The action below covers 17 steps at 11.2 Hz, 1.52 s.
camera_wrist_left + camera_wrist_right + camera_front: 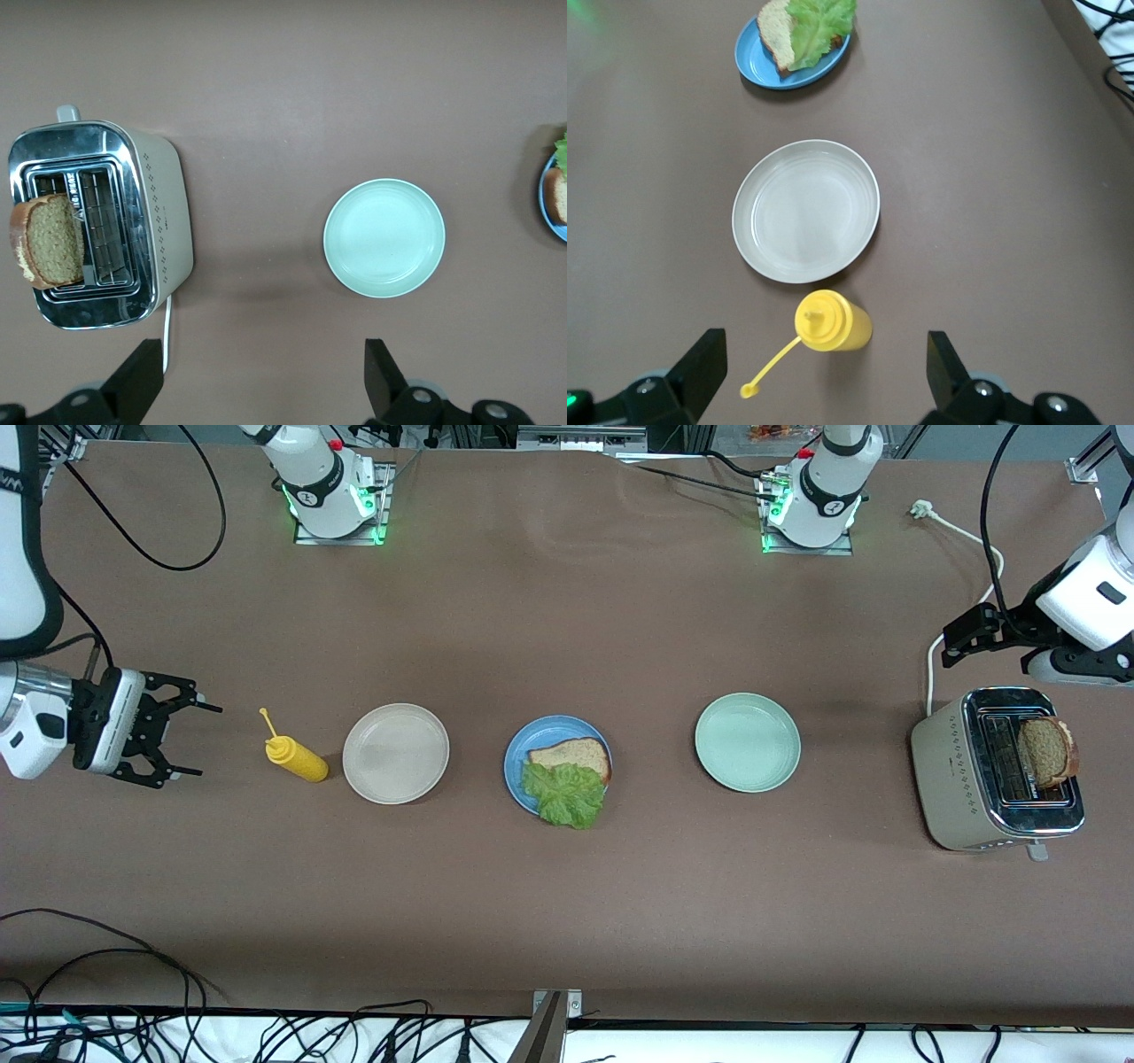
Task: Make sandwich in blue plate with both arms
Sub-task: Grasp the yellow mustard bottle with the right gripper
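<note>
On the tabletop (567,903) the front view alone takes in everything at once: the toaster (992,771) with a bread slice (1048,751) sticking up from its slot, then the green plate (747,742), the blue plate (518,766) holding bread (571,755) under lettuce (564,794), the beige plate (395,753) and the mustard bottle (297,758). The left tool (952,651) hangs wide open and empty just beside the toaster at its arm's end, its fingers (379,367) showing also in its wrist view. The right tool (190,740), open and empty, hangs by the bottle, whose tethered cap (748,390) shows also from the right wrist
</note>
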Tool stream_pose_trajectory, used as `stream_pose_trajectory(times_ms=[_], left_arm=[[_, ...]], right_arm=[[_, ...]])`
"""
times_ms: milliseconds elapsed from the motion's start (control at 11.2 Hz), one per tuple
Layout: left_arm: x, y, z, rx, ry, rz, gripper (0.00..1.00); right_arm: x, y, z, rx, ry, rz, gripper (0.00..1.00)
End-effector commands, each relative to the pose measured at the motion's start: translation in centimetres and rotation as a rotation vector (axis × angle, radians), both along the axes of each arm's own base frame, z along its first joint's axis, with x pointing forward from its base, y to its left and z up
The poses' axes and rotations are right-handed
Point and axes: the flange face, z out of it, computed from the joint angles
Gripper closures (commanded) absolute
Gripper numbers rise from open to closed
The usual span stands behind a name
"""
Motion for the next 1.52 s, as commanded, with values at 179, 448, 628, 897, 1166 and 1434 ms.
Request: stream_pose_trajectory(times_ms=[179,448,628,897,1166,1434], left_arm=[[-1.2,-1.1,1.3,0.009,0.007,-0.039,0.00],[-1.3,-2.0,1.2,0.009,0.008,-0.047,0.00],[-1.4,-2.5,1.2,0.010,0.017,-0.053,0.00],[-1.4,-2.3,1.3,0.010,0.014,-0.050,0.00],[-1.4,-2.3,1.2,0.010,0.018,-0.050,0.00],[-1.4,-2.3,1.2,0.010,0.016,-0.052,0.00]], right_arm=[[0.1,-3.8,-8.4,0.212,-0.061,0.120,0.00],[-0.7,-5.3,-12.0,0.308,-0.090,0.189,0.00],[-1.0,-5.2,-14.3,0.377,-0.137,0.256,0.00],[-1.5,-5.4,-17.7,0.474,-0.201,0.304,0.00],[-1.7,-5.4,-19.7,0.512,-0.274,0.351,0.00],[-2.0,-5.4,-21.8,0.541,-0.305,0.358,0.00]])
